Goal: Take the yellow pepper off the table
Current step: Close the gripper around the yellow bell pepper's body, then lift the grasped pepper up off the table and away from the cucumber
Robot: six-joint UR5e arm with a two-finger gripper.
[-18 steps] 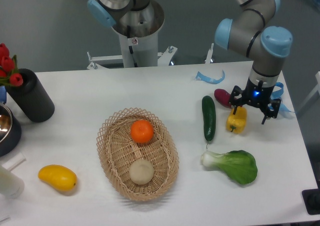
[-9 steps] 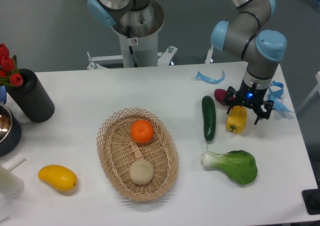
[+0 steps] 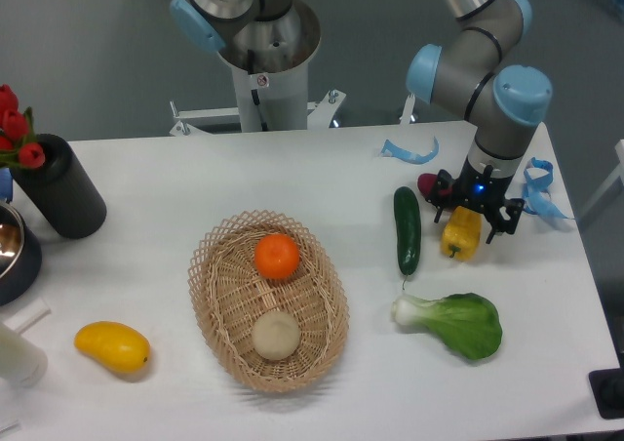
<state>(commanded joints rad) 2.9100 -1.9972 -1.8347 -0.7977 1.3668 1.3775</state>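
Note:
The yellow pepper lies on the white table at the right, between a green cucumber and the table's right edge. My gripper hangs directly over the pepper's top, its black fingers spread to either side, open and empty. The gripper body hides the pepper's upper end.
A green cucumber lies left of the pepper, a dark purple vegetable behind it, a bok choy in front. A wicker basket holds an orange and a pale round item. A yellow mango, black cylinder and blue tape scraps also sit here.
My gripper has shifted left and down, from beside the pepper's right to above it. The pepper has not moved.

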